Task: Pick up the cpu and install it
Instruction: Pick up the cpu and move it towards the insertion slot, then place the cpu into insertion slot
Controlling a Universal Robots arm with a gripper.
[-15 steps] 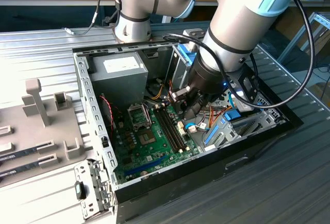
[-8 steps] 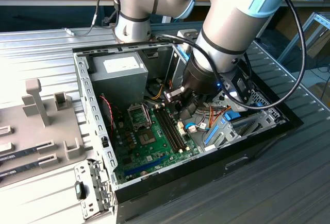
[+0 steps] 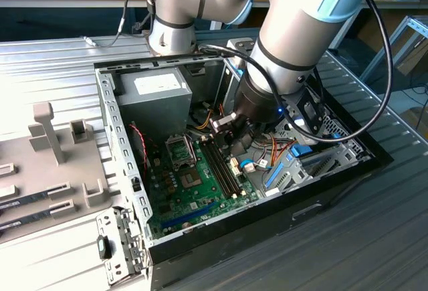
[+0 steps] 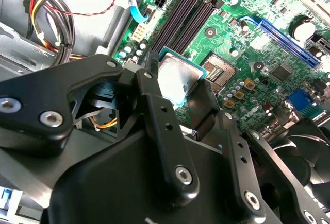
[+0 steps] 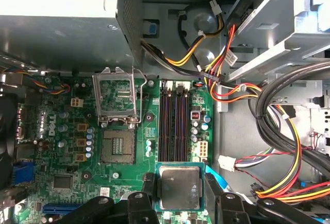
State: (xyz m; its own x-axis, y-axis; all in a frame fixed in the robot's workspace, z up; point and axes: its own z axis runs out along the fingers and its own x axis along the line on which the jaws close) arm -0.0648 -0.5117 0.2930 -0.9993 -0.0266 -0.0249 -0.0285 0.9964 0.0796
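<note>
The gripper (image 5: 179,190) clamps the cpu (image 5: 178,183) by two opposite edges. The cpu hangs over the memory slots (image 5: 172,123), beside the uncovered socket (image 5: 117,145). The socket frame (image 5: 116,98) stands raised.

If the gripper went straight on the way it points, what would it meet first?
Likely the long black memory slots, below the silver square cpu it grips, beside the open socket; depth unclear.
</note>
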